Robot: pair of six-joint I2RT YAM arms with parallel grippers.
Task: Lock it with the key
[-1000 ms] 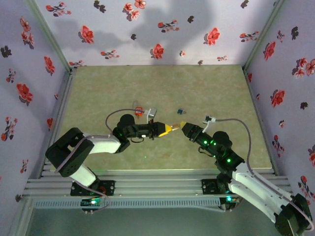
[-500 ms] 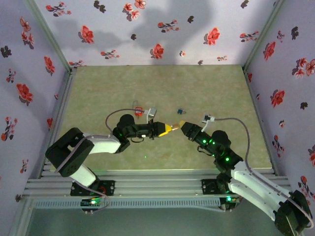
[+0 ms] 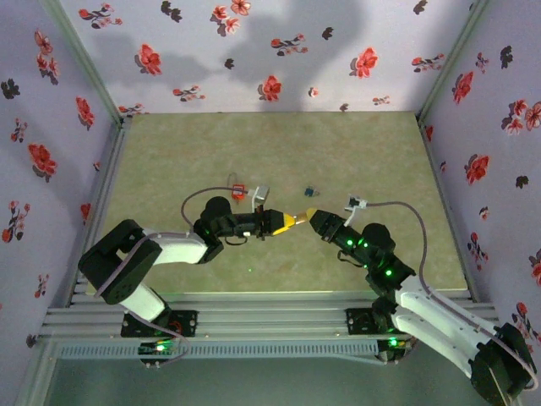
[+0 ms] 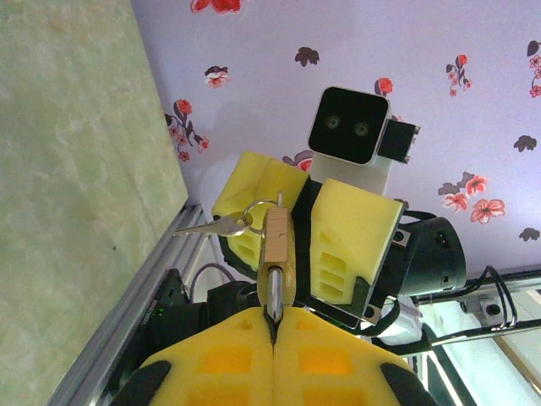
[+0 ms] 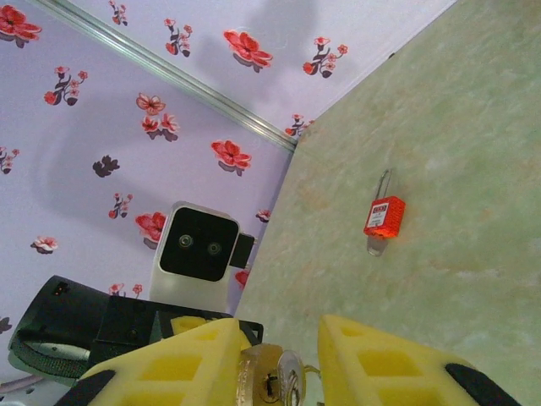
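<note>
Though its shackle end is buried in the clenched left claw (image 4: 272, 328), the padlock (image 4: 275, 245) hangs in the air between the arms, with the key (image 5: 288, 382) at its far end. Around that key the right claw (image 5: 281, 338) stands parted, gripping nothing. If it closes off-centre, I reckon it could knock the padlock askew or pinch the ring (image 4: 258, 210) instead of the key. Whether the shackle is home, I cannot see. A red lock (image 5: 385, 218) lies on the surface (image 5: 473, 152), well apart.
</note>
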